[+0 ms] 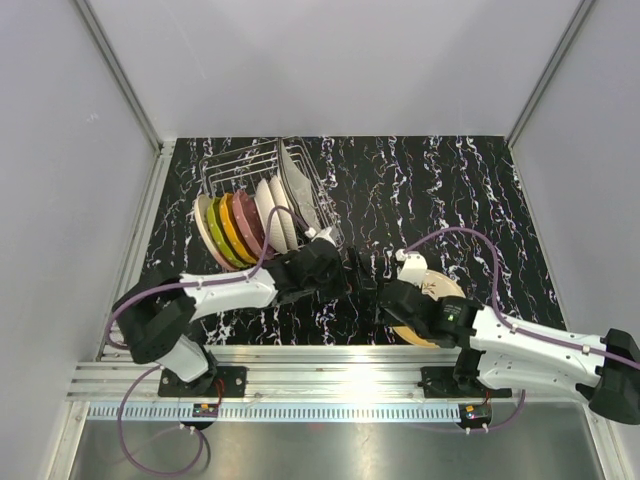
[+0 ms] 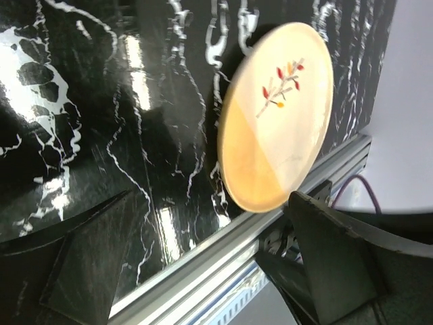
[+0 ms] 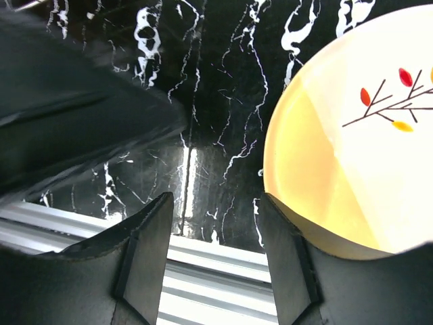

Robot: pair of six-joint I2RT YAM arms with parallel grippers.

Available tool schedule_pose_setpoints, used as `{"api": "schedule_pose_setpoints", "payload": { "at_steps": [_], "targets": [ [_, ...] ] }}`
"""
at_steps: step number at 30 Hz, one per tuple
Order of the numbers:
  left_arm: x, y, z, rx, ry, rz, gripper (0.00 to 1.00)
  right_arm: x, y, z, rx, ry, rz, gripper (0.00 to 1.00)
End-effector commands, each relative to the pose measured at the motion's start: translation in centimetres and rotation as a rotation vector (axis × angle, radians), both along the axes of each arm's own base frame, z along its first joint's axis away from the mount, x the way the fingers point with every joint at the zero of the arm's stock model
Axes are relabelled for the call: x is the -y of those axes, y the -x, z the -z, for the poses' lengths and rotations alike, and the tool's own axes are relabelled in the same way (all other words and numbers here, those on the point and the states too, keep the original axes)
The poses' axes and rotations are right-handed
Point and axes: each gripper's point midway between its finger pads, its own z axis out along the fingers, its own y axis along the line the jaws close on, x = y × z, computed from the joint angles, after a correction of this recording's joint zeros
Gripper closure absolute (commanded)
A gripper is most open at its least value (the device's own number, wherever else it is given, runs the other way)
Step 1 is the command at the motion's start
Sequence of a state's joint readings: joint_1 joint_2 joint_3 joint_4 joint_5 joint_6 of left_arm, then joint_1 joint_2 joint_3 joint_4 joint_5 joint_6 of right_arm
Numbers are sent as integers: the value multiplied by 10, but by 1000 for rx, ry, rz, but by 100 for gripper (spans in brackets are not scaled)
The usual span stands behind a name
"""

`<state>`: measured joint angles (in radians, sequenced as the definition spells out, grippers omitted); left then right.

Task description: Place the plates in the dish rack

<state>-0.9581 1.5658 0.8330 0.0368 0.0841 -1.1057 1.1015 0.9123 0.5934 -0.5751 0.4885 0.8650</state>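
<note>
Dish rack [image 1: 235, 165] sits at the far left of the table [image 1: 480, 190]. Plates [image 1: 240, 225] stand on edge in it, their row running roughly left to right. I see one cream plate [image 1: 440, 287] lying flat, leaf sprig face up, near the front rail [image 1: 330, 360]. Left gripper [image 2: 210, 203] and right gripper [image 3: 216, 203] both have fingers spread and hold nothing.
</note>
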Motion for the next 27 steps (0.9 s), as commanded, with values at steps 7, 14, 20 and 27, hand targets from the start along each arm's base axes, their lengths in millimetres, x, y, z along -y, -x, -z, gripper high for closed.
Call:
{"api": "schedule_pose_setpoints", "payload": {
  "at_steps": [7,14,20,27],
  "targets": [
    [-15,38,-9,245,-184,152,1,31,-15,-16,81,-11,218,28],
    [-17,67,21,200,-214,194,1,82,-32,-5,9,35,480,19],
    [-14,74,34,177,-256,194,1,49,-54,6,-59,-13,310,34],
    [-40,83,45,171,-286,173,1,20,-50,36,-181,-25,223,61]
  ]
}}
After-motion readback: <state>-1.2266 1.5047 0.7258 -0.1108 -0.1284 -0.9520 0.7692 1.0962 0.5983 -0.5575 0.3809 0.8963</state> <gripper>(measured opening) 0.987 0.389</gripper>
